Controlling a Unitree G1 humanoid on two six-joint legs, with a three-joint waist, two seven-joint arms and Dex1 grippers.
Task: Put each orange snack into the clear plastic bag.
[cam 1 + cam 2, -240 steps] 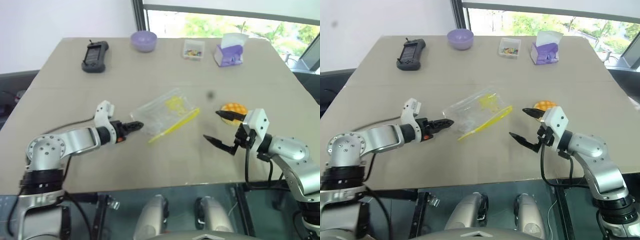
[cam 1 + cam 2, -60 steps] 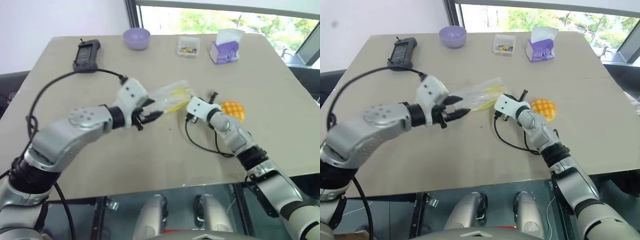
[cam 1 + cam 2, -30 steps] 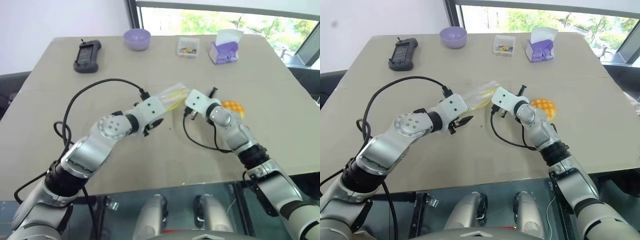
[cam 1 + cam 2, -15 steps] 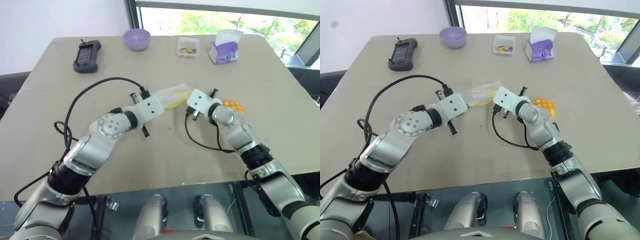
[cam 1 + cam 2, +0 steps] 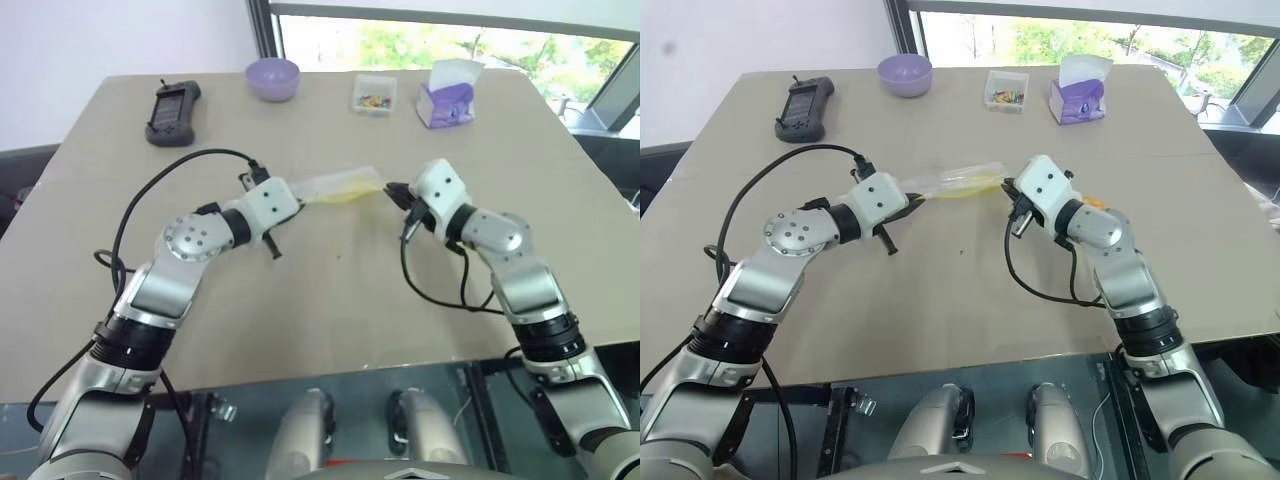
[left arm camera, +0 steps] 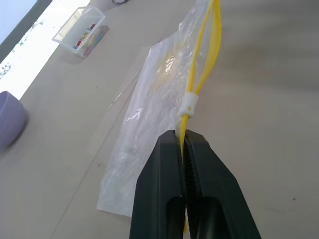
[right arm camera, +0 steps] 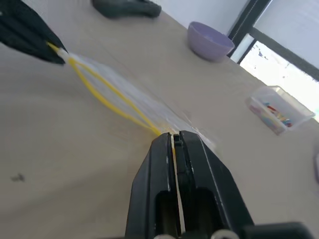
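Observation:
The clear plastic bag [image 5: 340, 185] is stretched edge-on between my two grippers over the middle of the table [image 5: 330, 300]. My left gripper [image 5: 297, 200] is shut on one end of its yellow zipper strip [image 6: 192, 94]. At the other end my right gripper [image 5: 390, 190] is shut on the same strip. The right wrist view shows the strip's two yellow lines [image 7: 107, 97] parted into a narrow loop. The orange snack [image 5: 1092, 202] lies on the table behind my right arm, with a sliver of it showing.
Along the far edge stand a black handheld device [image 5: 173, 100], a purple bowl [image 5: 272, 78], a small clear box of colourful bits [image 5: 375, 94] and a purple tissue box [image 5: 452, 98]. A black cable [image 5: 440, 290] loops under my right arm.
My right gripper has swung round and drawn back to the right with the bag's end. My left has shifted left. The bag is now pulled taut between them.

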